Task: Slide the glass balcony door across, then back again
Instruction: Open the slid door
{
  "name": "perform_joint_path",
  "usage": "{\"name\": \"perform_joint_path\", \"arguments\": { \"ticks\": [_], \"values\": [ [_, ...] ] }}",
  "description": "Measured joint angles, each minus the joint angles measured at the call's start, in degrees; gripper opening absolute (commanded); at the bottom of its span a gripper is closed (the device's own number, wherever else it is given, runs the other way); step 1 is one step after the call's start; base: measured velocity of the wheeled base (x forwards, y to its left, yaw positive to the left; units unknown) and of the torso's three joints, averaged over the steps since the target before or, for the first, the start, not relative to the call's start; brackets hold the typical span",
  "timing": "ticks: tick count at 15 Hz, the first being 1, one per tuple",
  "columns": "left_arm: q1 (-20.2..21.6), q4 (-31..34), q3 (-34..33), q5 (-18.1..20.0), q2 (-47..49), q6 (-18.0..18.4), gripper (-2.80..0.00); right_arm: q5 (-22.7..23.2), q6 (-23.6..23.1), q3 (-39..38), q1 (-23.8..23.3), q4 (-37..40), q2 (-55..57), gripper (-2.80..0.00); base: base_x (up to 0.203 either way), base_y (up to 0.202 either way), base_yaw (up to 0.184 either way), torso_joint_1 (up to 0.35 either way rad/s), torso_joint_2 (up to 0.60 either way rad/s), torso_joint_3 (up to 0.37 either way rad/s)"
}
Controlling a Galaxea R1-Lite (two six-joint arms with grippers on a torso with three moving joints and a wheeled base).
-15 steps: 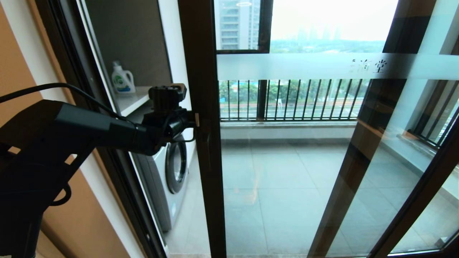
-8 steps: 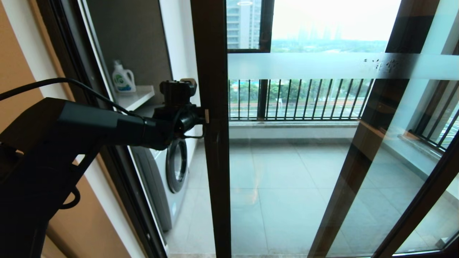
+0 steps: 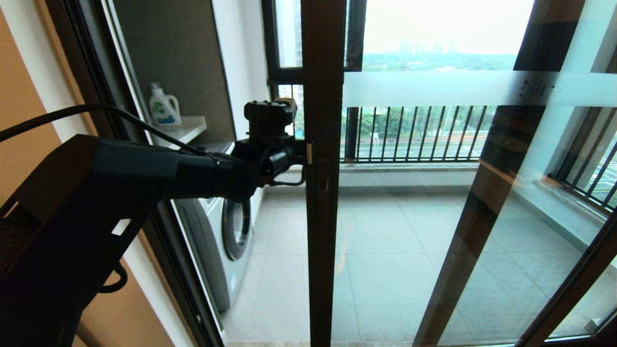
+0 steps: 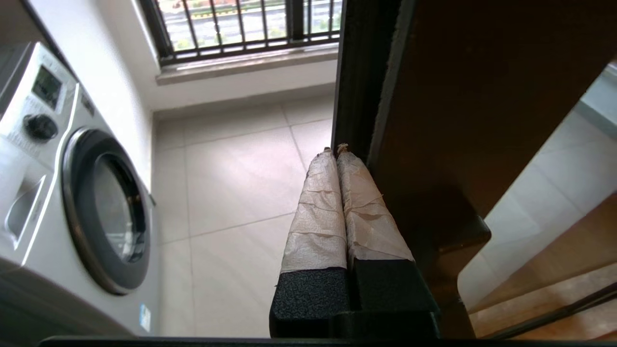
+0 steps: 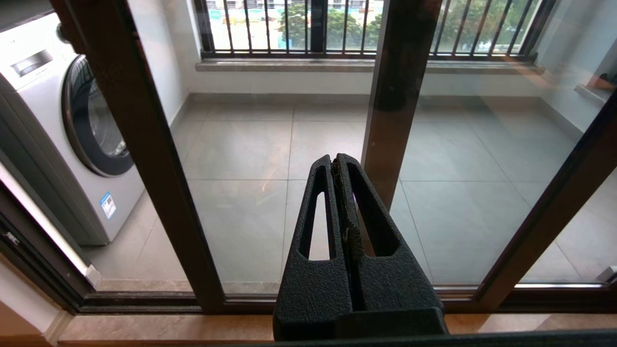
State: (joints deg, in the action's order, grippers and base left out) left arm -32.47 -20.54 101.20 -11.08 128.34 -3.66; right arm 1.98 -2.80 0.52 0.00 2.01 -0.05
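The glass balcony door has a dark brown frame and stands partly slid to the right. Its frosted band carries blurred characters near the right. My left gripper is shut with nothing between its fingers. Its taped fingertips press against the left edge of the door's upright stile, at handle height. In the right wrist view, my right gripper is shut and empty. It hangs low in front of the glass, right of the door's stile, and is out of the head view.
A white washing machine stands left of the opening, with a detergent bottle on a shelf above it. The fixed door jamb is at the left. A second glass panel's stile overlaps behind the door. The railed outer window is beyond.
The door has slid to the right, and the gap at its left has widened. My left gripper moved right with it, still against the stile's edge.
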Motion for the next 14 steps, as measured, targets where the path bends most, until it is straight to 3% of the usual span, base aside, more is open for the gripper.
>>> {"name": "perform_joint_path", "arguments": {
  "ticks": [7, 14],
  "values": [
    [-3.5, 4.0, 9.5, -0.4, 6.7, 1.7, -2.80, 0.0, 0.0, 0.0, 0.0, 0.0, 0.0, -2.80, 0.000, 0.000, 0.000, 0.000, 0.00, 0.000],
    [-4.8, 4.0, 9.3, -0.7, 8.2, 1.6, -2.80, 0.0, 0.0, 0.0, 0.0, 0.0, 0.0, -2.80, 0.000, 0.000, 0.000, 0.000, 0.00, 0.000]
  ]
}}
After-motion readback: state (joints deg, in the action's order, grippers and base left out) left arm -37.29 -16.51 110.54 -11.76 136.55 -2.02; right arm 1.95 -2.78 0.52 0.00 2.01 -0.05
